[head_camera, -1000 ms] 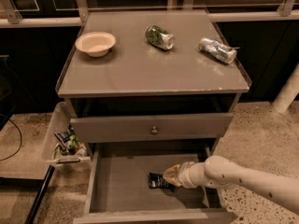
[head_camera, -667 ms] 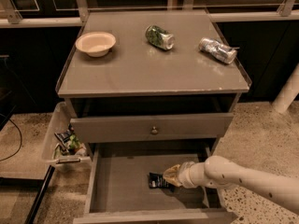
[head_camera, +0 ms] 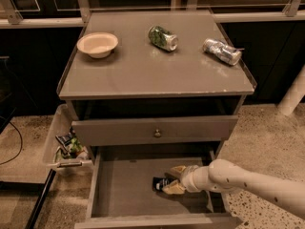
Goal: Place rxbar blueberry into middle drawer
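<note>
The middle drawer (head_camera: 124, 190) is pulled open below the cabinet, a wide grey box with a flat floor. The rxbar blueberry (head_camera: 161, 183), a dark bar with white lettering, lies low over the drawer floor towards its right side. My gripper (head_camera: 172, 179) reaches in from the right on a white arm, and its tan fingers (head_camera: 177, 170) sit either side of the bar's right end. The bar's right part is hidden behind the fingers.
On the cabinet top (head_camera: 143, 75) lie a cream bowl (head_camera: 97, 44), a green can (head_camera: 163, 37) on its side and a silver can (head_camera: 222, 51) on its side. A shut drawer front with a round knob (head_camera: 157, 133) is above the open drawer. A clear bin (head_camera: 64, 144) with packets hangs at left.
</note>
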`<state>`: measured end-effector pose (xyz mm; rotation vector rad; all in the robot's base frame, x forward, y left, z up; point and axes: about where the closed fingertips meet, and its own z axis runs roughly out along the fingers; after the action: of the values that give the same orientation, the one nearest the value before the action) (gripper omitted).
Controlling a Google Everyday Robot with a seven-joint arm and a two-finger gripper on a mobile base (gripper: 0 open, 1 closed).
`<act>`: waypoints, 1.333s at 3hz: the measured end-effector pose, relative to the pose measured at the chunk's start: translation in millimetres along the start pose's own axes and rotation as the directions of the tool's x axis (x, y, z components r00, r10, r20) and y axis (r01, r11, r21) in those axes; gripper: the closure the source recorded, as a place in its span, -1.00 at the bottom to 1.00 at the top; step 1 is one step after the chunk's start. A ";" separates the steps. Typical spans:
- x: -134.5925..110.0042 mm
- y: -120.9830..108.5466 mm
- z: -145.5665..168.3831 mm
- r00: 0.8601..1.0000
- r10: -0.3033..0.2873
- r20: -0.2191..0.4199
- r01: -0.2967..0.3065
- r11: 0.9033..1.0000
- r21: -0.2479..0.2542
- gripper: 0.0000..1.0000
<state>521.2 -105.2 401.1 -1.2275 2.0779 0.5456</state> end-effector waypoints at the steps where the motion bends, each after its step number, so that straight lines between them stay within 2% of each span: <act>1: -4.7 5.0 -6.4 1.000 -0.018 0.002 0.018 1.000 -0.008 -1.00; 2: -7.8 9.1 -28.8 0.998 -0.059 -0.013 0.058 0.998 -0.013 -1.00; 3: -14.4 10.1 -74.4 0.994 -0.109 -0.026 0.109 0.994 -0.013 -1.00; 4: -24.9 10.0 -129.5 0.985 -0.169 -0.026 0.169 0.985 -0.023 -1.00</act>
<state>479.0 -167.9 509.6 -1.4154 1.9717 0.4754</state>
